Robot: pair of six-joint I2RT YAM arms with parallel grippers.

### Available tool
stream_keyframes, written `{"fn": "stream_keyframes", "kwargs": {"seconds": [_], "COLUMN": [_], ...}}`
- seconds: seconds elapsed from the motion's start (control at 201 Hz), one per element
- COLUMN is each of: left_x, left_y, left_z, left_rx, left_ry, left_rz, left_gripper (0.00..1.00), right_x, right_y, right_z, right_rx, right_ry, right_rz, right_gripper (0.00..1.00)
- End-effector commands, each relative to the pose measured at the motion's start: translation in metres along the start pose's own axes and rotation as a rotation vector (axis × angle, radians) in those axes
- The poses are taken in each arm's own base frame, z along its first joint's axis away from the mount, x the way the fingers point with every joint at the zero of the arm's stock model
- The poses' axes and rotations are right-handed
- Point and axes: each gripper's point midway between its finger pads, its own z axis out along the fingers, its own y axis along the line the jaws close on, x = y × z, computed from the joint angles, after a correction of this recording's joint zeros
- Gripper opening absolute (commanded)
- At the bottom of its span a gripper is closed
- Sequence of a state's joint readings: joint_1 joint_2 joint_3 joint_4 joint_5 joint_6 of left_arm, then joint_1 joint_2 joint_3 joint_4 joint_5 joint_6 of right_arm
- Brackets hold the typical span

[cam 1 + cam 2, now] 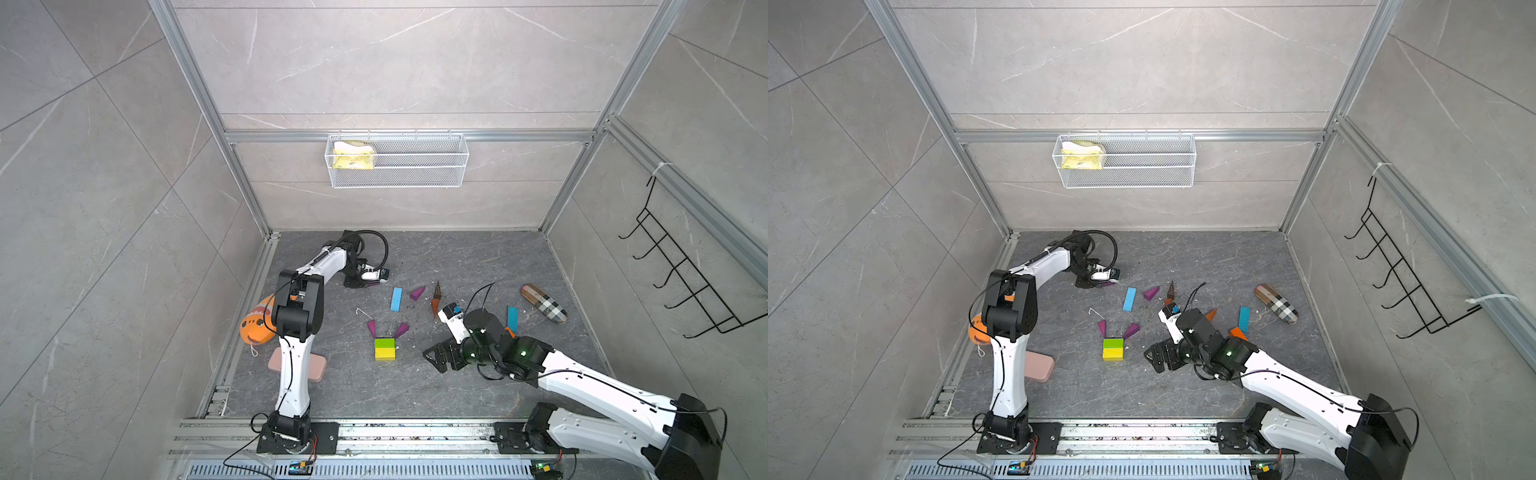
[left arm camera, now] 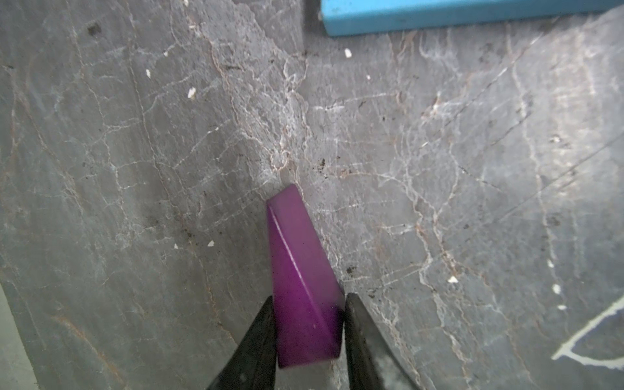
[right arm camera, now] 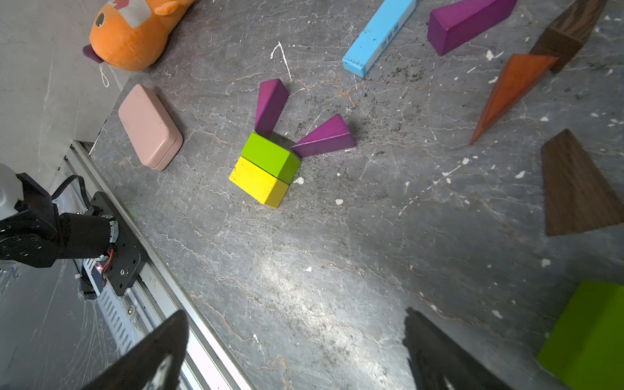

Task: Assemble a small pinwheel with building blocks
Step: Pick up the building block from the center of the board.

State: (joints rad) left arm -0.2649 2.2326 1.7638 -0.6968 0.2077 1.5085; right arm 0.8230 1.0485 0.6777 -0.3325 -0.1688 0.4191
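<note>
A green brick [image 1: 384, 343] and a yellow brick [image 1: 385, 354] lie side by side mid-floor. Two purple wedges [image 1: 372, 327] [image 1: 401, 330] fan out from the green brick's far corners. My left gripper [image 1: 365, 283] is low at the far left, its fingers [image 2: 260, 337] pressed on both sides of a third purple wedge [image 2: 300, 287] resting on the floor. My right gripper [image 3: 294, 312] hangs open and empty over bare floor, to the right of the bricks [image 1: 436, 357]. A blue bar [image 1: 396, 299], another purple wedge [image 1: 417, 293], a brown wedge [image 1: 436, 289] and an orange wedge [image 1: 434, 306] lie loose behind.
A second blue bar [image 1: 512, 318] and the plaid pouch [image 1: 544, 303] lie at the right. The orange plush fish [image 1: 255, 326] and a pink case [image 1: 320, 368] sit by the left wall. Another green brick [image 3: 587, 337] and brown wedge [image 3: 574, 189] lie under my right arm.
</note>
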Motion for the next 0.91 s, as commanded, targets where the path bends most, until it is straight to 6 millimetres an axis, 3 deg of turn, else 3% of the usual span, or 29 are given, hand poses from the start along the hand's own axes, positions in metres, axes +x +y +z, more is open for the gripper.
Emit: {"fn": "stream_keyframes", "kwargs": {"seconds": [0.0, 0.418, 0.901], "left_x": [0.001, -0.010, -0.028], "left_y": [-0.006, -0.005, -0.010], "left_z": [0.002, 0.000, -0.032], "left_rx": [0.030, 0.033, -0.033], "left_ry": [0.003, -0.053, -0.152], "left_rz": [0.004, -0.111, -0.267], "left_gripper": [0.33, 0.19, 0.16], "right_x": [0.001, 0.001, 0.005], "right_y": [-0.004, -0.005, -0.007], "right_z": [0.000, -0.004, -0.008], "right_rx": [0.021, 0.027, 0.021], "right_ry": [0.005, 0.000, -0.019], "right_rz": [0.009, 0.004, 0.009], "right_gripper": [1.00, 1.00, 1.00]}}
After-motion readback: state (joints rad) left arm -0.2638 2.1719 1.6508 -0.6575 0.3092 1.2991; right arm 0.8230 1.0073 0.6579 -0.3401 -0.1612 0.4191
